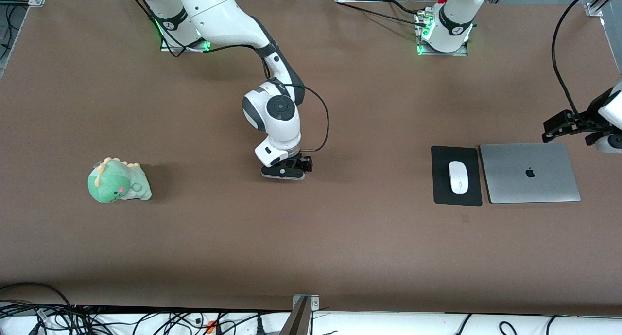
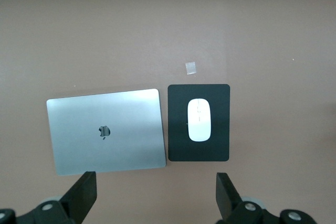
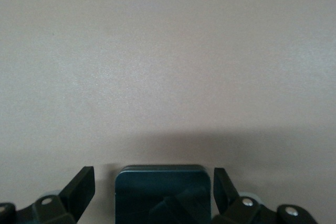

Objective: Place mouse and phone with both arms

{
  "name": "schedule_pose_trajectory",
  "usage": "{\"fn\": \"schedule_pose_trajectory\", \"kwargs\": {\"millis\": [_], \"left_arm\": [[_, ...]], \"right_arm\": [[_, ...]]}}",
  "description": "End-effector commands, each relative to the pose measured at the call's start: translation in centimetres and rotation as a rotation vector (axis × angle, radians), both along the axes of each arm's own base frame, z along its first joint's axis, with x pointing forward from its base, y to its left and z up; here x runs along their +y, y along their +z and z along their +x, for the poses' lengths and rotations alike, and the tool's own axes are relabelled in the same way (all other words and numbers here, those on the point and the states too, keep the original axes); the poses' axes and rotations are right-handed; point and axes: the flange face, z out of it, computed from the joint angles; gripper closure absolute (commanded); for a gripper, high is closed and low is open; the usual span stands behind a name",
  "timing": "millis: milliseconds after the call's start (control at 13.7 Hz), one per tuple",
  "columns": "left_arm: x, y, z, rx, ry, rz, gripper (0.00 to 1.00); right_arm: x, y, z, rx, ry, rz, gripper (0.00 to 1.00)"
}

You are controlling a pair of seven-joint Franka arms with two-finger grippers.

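The white mouse (image 1: 458, 177) lies on a black mouse pad (image 1: 441, 182) toward the left arm's end of the table; the left wrist view shows it too (image 2: 199, 120). The black phone (image 3: 163, 192) lies flat on the table between the fingers of my right gripper (image 3: 152, 176), with a small gap on each side. In the front view the right gripper (image 1: 284, 172) is low at the table's middle and hides the phone. My left gripper (image 1: 566, 128) is open and empty, up in the air beside the laptop's edge nearest the arm bases (image 2: 156, 181).
A closed silver laptop (image 1: 529, 173) lies beside the mouse pad (image 2: 178, 129). A green plush dinosaur (image 1: 119, 181) sits toward the right arm's end of the table. A small pale square mark (image 2: 191, 67) is on the table just nearer the front camera than the pad.
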Motion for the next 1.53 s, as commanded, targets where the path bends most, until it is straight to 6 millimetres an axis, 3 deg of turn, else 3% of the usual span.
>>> {"fn": "schedule_pose_trajectory", "kwargs": {"millis": [0, 510, 728, 1019, 1165, 1456], "left_arm": [[-1.0, 0.2, -0.9, 0.021, -0.016, 0.006, 0.00], [-1.9, 0.4, -0.6, 0.016, -0.050, -0.008, 0.00], [-2.1, 2.1, -0.3, -0.020, -0.052, -0.008, 0.00], [-3.0, 1.8, 0.0, -0.016, -0.059, -0.010, 0.00], [-4.6, 2.0, 0.0, -0.020, -0.079, -0.011, 0.00], [-4.6, 2.6, 0.2, -0.030, -0.088, -0.012, 0.00]], "right_arm": [[0.5, -0.7, -0.1, -0.028, 0.001, 0.004, 0.00], [0.5, -1.6, -0.3, -0.024, 0.005, -0.005, 0.03], [0.5, -1.7, -0.3, -0.024, 0.006, -0.006, 0.24], [0.5, -1.3, -0.1, -0.027, 0.020, -0.006, 0.73], [0.1, -0.5, 0.5, -0.030, 0.018, -0.005, 0.82], [-0.6, 2.3, 2.7, 0.002, 0.035, -0.039, 0.91]]}}
